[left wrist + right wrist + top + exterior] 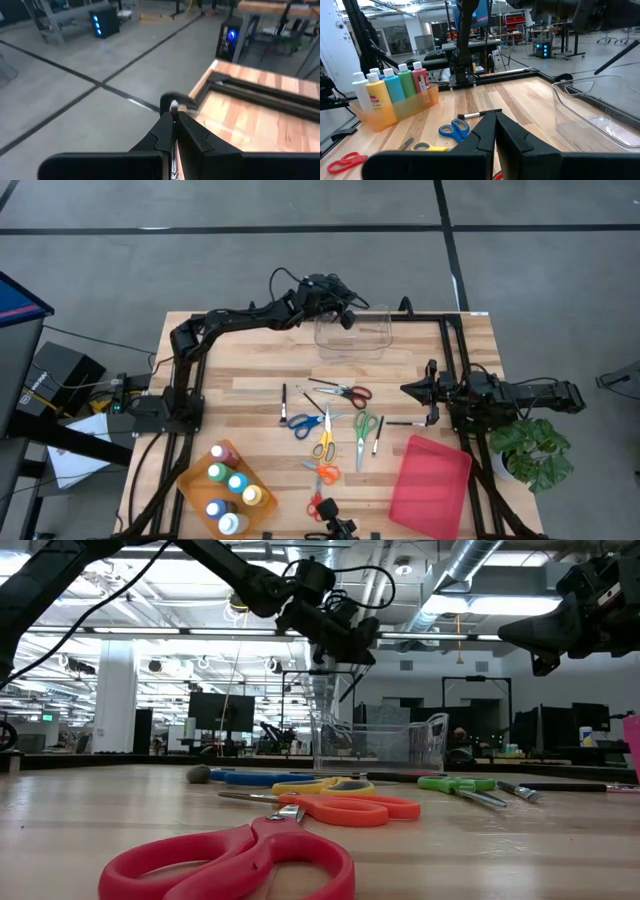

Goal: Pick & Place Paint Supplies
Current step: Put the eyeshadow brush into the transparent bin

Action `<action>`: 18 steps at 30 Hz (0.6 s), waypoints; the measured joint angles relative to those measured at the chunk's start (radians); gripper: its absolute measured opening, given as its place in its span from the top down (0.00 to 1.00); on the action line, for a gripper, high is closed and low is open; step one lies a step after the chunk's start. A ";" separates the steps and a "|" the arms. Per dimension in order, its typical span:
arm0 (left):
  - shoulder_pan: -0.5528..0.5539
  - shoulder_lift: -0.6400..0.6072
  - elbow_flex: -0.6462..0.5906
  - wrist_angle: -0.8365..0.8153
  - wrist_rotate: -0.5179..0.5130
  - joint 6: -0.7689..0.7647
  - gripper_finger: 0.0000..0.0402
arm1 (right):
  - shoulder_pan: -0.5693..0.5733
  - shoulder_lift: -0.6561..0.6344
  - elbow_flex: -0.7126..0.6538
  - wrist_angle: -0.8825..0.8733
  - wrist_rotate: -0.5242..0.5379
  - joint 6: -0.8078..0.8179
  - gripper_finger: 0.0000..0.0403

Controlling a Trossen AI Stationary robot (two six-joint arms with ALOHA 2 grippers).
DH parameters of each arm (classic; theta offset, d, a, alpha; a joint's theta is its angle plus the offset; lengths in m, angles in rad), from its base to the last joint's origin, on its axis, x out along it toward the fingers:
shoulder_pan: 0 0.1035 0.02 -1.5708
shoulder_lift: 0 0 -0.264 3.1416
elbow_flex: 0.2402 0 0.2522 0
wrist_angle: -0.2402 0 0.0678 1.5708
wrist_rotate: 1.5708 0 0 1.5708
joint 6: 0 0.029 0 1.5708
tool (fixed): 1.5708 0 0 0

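Note:
My left gripper hangs over the far rim of the clear container at the table's far side, shut on a thin brush. Several scissors lie flat mid-table: red, blue, yellow, green and orange. Loose dark brushes lie among them. Paint bottles stand in an orange tray at the near left. My right gripper waits shut at the right side, level above the table. My left gripper pinches the thin brush between its two fingers. The brush lies along the fingers, and its pale end pokes out just past the fingertips. It is lifted clear, above the container's rim. The gripper points slightly downward, toward the table's far right.
A red flat tray lies at the near right. A further pair of red scissors sits at the near edge. A black frame runs along the table's far and right sides, and a potted plant stands off the right edge.

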 joint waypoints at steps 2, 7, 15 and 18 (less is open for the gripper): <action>0.000 0.013 0.002 -0.018 0.001 0.000 0.99 | 0.000 0.000 0.000 0.000 0.000 0.000 0.98; 0.001 0.076 -0.001 -0.050 0.004 -0.008 0.99 | 0.000 0.000 0.000 0.000 0.000 0.000 0.98; -0.001 0.150 -0.002 -0.071 0.006 -0.032 0.99 | 0.000 0.000 0.000 0.000 0.000 0.000 0.98; 0.000 0.134 0.001 -0.056 0.006 -0.057 0.99 | 0.000 0.000 0.000 0.000 0.000 0.000 0.98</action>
